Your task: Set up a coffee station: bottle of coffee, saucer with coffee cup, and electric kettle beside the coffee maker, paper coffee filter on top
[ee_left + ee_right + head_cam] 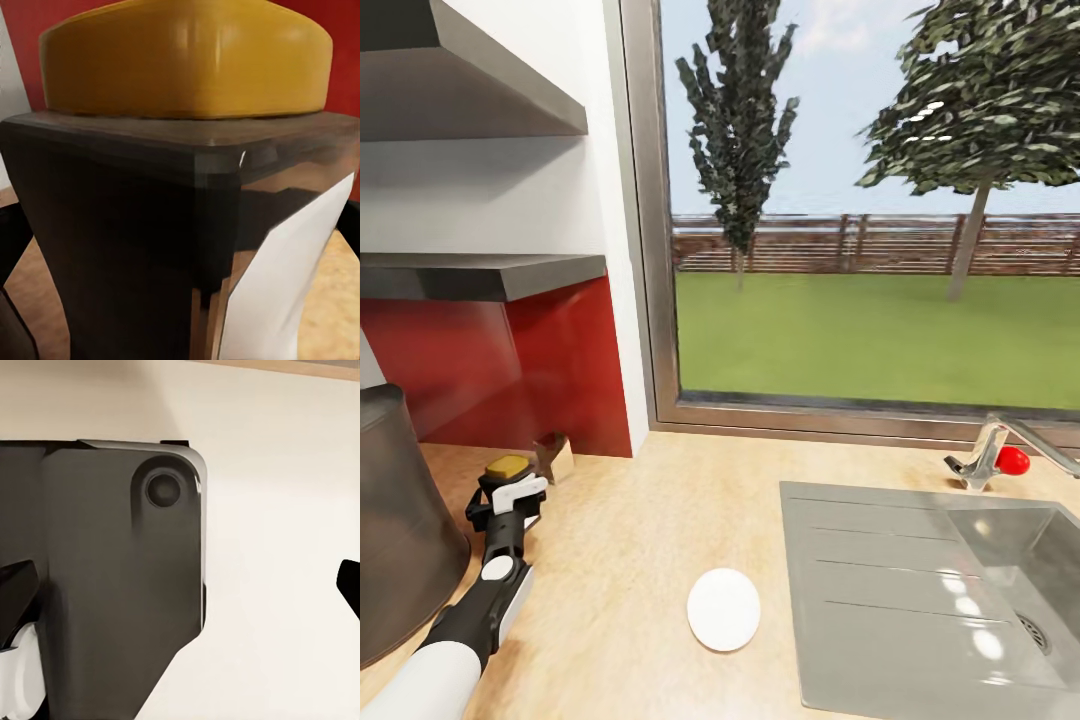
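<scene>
The bottle of coffee [150,247] is dark with a white label and a gold-yellow cap [508,466]. It stands low over the light-wood kitchen countertop [620,560] at the left, in front of the red backsplash. My left gripper [510,485] is shut on it, with a black finger showing at each side of the bottle in the left wrist view. The white saucer [723,608] lies flat on the countertop, to the right of the left arm and just left of the sink. My right gripper [184,585] is open with nothing between its fingertips, facing a dark grey panel.
A large dark grey rounded body [400,520] stands at the left edge beside my left arm. A small brown object [555,455] sits just right of the bottle. The steel sink [920,590] with a red-knobbed tap [1000,458] is at the right. Two grey wall shelves [480,275] hang above.
</scene>
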Robot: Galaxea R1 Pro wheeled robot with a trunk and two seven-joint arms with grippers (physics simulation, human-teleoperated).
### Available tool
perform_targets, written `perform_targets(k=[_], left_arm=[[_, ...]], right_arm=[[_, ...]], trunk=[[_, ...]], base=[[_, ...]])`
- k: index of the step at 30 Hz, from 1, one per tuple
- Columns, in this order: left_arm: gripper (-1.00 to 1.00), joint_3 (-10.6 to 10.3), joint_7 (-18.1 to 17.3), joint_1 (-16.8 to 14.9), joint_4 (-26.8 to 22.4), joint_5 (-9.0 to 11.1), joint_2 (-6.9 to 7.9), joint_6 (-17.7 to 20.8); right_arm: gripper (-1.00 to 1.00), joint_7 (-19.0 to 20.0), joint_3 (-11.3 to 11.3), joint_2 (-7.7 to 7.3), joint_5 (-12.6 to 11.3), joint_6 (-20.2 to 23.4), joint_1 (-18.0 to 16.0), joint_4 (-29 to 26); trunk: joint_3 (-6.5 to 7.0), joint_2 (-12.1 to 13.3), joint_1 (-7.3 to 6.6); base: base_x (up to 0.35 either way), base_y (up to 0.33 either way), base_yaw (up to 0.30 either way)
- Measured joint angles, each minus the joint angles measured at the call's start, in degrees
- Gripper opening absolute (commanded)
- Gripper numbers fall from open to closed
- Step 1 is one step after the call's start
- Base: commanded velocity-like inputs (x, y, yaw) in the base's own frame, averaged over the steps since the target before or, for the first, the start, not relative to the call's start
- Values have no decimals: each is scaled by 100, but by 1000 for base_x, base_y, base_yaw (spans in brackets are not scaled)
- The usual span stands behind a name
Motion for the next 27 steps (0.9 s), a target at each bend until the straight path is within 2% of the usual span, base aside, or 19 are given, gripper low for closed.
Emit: perform_targets(k=[10,27], left_arm=[[100,-7,4,1,507,-4,25,-21],[100,-13,9,0,723,-4,52,-33]], right_arm=[[100,0,0,-1,0,0,0,3],[100,0,0,-10,0,0,0,5]], trunk=[[0,0,0],[0,0,0]], base=[[0,0,0],[0,0,0]])
